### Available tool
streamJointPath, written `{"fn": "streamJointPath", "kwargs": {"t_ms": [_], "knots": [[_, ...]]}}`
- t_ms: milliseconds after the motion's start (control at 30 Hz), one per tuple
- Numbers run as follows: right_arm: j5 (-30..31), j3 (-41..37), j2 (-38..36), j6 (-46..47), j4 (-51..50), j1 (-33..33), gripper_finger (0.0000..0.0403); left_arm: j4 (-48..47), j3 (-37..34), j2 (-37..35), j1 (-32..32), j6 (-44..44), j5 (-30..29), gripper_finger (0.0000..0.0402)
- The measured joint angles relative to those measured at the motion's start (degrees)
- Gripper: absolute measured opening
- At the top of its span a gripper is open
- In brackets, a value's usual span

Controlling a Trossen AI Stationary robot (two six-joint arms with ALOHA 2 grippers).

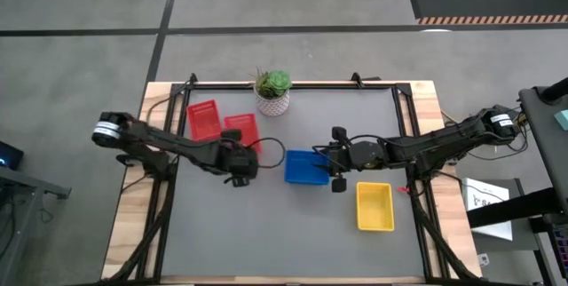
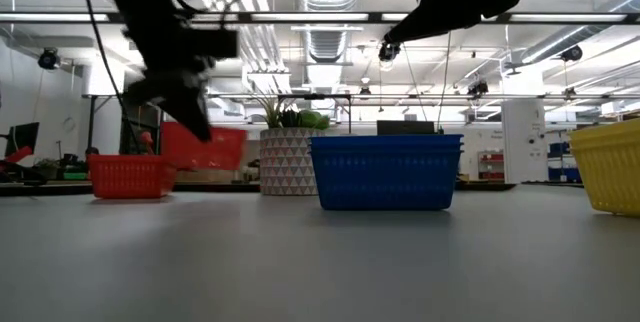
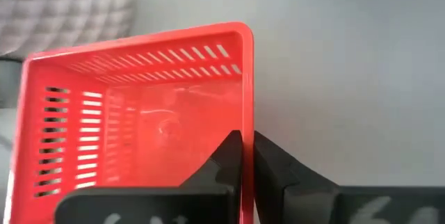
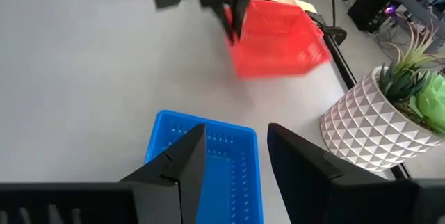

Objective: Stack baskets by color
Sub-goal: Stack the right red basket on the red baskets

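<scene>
Grey matting covers my table [image 1: 293,233], framed in pale wood on a concrete floor.

High view: two red basket footprints — one red basket [image 1: 203,119] lying near the far left corner, one held red basket [image 1: 241,130] just beside it toward the centre. One blue basket footprint [image 1: 306,167] mid-table; one yellow basket [image 1: 374,206] toward the near right. Whether any footprint is a stack I cannot tell from above. One potted plant [image 1: 272,91] at the far edge. My left gripper [image 1: 240,163] sits at the near end of the held red basket; my right gripper [image 1: 337,160] is at the blue basket's right end. Open mat lies along the whole near side and in the far right quarter.

Low view: the held red basket [image 2: 205,146] hangs tilted, clear of the mat; the other red one [image 2: 131,175] rests flat; the blue one shows two nested rims.

Left wrist view: my left fingers [image 3: 229,161] are clamped tight on the red basket's side wall [image 3: 139,113].

Right wrist view: my right gripper [image 4: 236,151] stands spread above the blue basket [image 4: 208,161], holding nothing.

No legible writing anywhere.
</scene>
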Motion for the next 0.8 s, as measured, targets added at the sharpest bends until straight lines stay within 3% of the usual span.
{"fn": "streamJointPath", "kwargs": {"t_ms": [333,600,800], "knots": [[0.0,0.0,0.0,0.11,0.0,0.0,0.0148,-23.19,-0.78,-18.32,-0.36,1.05,-5.29,0.0001],[0.0,0.0,0.0,0.12,0.0,0.0,0.0148,-22.24,-6.86,-33.12,9.1,8.29,-0.71,0.0],[-0.02,0.0,0.0,0.11,0.02,0.0,0.0148,-17.96,-11.51,-38.11,15.2,12.16,2.4,0.0]]}}
